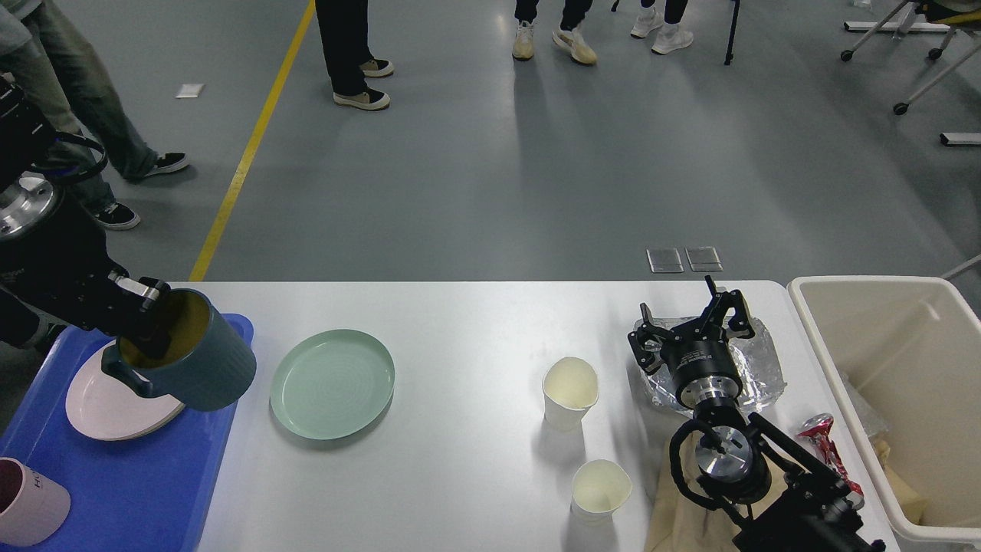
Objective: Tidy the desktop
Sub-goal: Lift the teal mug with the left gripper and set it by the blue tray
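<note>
The white desktop (pixel 460 322) spans the view. My left gripper (pixel 142 310) is shut on the rim of a dark teal mug (pixel 195 360) with a yellow inside, held tilted in the air above the blue tray (pixel 130 483). My right gripper (pixel 693 322) is open with its fingers spread over crumpled silver foil (pixel 759 368) at the right of the desktop. A light green plate (pixel 332 383) lies left of centre. Two white paper cups (pixel 569 391) (pixel 600 491) stand right of centre.
The blue tray holds a pink plate (pixel 100 406) and a pink cup (pixel 27 502). A beige bin (pixel 904 383) stands at the right edge. A crushed red can (pixel 824 441) and brown paper (pixel 682 514) lie by my right arm. People stand on the floor beyond.
</note>
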You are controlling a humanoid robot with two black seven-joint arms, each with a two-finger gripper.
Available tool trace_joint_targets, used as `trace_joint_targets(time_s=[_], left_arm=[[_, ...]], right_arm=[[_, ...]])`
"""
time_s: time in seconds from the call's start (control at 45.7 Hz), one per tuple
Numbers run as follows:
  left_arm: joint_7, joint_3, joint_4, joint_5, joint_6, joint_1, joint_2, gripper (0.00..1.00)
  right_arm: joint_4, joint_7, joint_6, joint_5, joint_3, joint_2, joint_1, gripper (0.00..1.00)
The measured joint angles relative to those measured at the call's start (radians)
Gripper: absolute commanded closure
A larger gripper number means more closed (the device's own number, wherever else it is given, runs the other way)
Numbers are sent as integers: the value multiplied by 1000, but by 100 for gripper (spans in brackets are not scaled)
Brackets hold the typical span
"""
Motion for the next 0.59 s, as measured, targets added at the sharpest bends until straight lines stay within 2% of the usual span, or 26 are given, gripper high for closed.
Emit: trace_joint_targets(time_s=[0.088, 0.219, 0.307, 0.482, 0.591], left_arm=[[8, 21, 1, 1, 83, 100, 3, 100], [13, 112, 2, -1, 310, 264, 1, 100], [13, 159, 4, -5, 407, 333, 1, 100], [19, 214, 15, -9, 542, 435, 0, 100], [40, 222, 30, -15, 606, 501, 0, 100]], right_arm=[[0, 0, 0, 0, 0, 0, 0, 0], [0, 0, 0, 0, 0, 0, 0, 0], [0, 0, 0, 0, 0, 0, 0, 0], [0, 0, 0, 0, 0, 0, 0, 0], [0, 0, 0, 0, 0, 0, 0, 0]])
